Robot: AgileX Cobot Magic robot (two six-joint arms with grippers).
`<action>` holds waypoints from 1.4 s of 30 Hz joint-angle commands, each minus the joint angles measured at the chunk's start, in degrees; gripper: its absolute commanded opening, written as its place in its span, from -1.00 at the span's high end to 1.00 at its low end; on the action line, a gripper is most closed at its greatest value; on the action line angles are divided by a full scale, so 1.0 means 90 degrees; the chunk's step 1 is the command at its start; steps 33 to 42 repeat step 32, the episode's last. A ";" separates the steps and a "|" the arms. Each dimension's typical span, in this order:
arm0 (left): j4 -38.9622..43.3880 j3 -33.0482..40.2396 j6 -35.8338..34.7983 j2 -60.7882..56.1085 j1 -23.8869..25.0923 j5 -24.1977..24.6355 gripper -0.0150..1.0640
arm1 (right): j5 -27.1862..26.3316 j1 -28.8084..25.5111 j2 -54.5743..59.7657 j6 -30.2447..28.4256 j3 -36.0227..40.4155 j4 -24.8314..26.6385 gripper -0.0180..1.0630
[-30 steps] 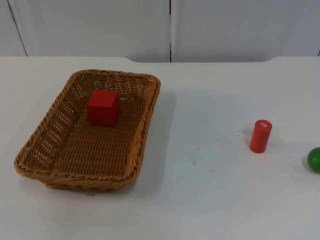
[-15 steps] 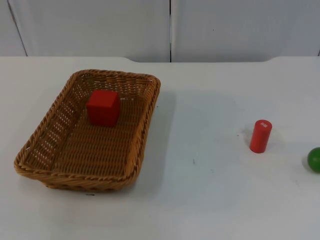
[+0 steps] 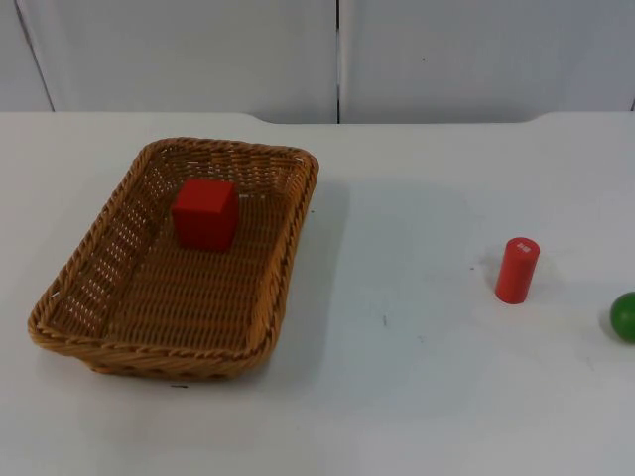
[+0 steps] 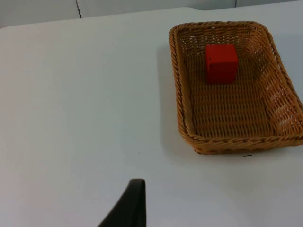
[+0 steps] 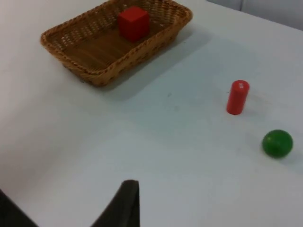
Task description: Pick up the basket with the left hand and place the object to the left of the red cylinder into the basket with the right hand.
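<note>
A brown wicker basket (image 3: 288, 233) rests on the white table's left half, also seen from both wrists (image 4: 180, 90) (image 5: 71, 59). A red cube (image 3: 204, 213) (image 4: 221, 63) (image 5: 133, 22) sits inside it near the far end. The red cylinder (image 3: 517, 270) (image 5: 237, 97) stands upright at the right, far from the basket. My left gripper (image 4: 134, 205) hovers over bare table, well back from the basket's side and touching nothing. My right gripper (image 5: 124, 204) is over bare table, well short of the cylinder and the basket. Both arms wait.
A green ball (image 3: 625, 316) (image 5: 277, 143) lies at the table's right edge, just right of the cylinder. The grey partition wall (image 3: 337, 59) closes off the far side. Bare table surface (image 3: 407, 258) lies between basket and cylinder.
</note>
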 commanded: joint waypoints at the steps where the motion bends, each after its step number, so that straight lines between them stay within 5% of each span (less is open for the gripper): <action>1: 0.0024 0.0024 -0.0045 -0.0013 0.0004 -0.0061 -0.98 | -0.0029 -0.0371 -0.0022 0.0022 0.0008 -0.0004 -0.99; 16: 0.0024 0.0024 -0.0045 -0.0013 0.0004 -0.0061 -0.98 | -0.0029 -0.2259 -0.0022 0.0022 0.0008 -0.0004 -0.99; 32: 0.0024 0.0024 -0.0045 -0.0013 0.0004 -0.0061 -0.98 | -0.0029 -0.3360 -0.0022 0.0022 0.0008 -0.0004 -0.98; 42: 0.0024 0.0024 -0.0045 -0.0013 0.0004 -0.0061 -0.98 | -0.0029 -0.3360 -0.0022 0.0022 0.0008 -0.0004 -0.98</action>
